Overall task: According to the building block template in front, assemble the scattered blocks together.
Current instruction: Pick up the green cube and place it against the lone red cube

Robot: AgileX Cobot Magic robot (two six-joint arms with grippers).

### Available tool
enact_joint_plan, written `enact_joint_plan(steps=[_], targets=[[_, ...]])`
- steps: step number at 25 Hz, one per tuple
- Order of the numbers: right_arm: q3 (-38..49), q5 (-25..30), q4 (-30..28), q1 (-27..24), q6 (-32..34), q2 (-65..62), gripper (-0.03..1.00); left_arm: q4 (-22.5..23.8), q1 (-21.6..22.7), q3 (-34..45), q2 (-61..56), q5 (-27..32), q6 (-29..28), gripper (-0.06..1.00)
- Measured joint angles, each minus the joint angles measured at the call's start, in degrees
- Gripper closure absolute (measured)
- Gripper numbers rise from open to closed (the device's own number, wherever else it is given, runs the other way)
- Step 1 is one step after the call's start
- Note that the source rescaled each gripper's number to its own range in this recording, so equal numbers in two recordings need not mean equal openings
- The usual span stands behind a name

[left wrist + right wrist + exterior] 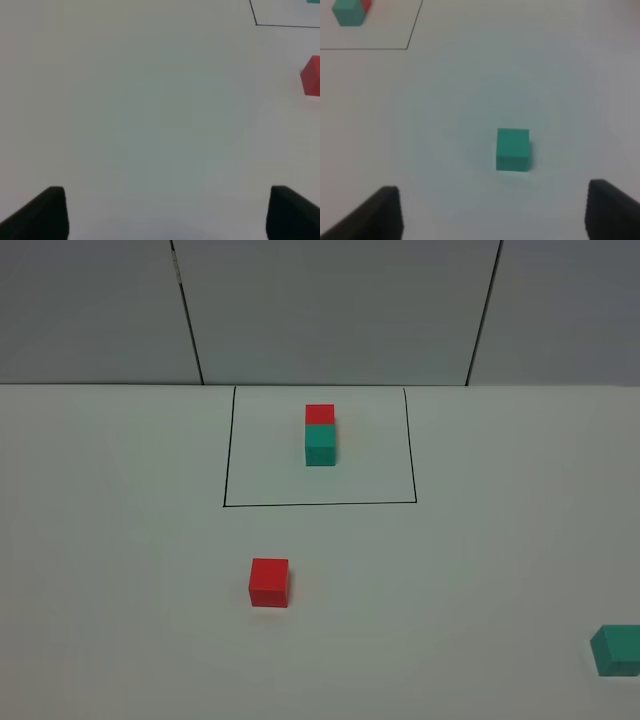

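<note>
Nothing is picked up yet: the red block [269, 582] sits in front of the framed template [320, 435], the teal block [617, 650] well off to its right, and the left gripper [167, 195] and right gripper [493, 190] are both spread wide and empty, so I think the right one must next reach down around the teal block.

Left gripper [166, 207] and right gripper [492, 207] have jaws spread wide

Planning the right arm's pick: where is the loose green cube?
High view: the loose green cube sits far right, nearer the camera than the loose red cube, outside the black frame.
</note>
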Motion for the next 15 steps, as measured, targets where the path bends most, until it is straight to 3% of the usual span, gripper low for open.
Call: enact_joint_plan(steps=[15], targets=[[0.0, 0.0, 1.18, 0.0, 0.11, 0.0, -0.03, 0.0, 0.0, 0.0, 0.0, 0.0, 0.06, 0.04]])
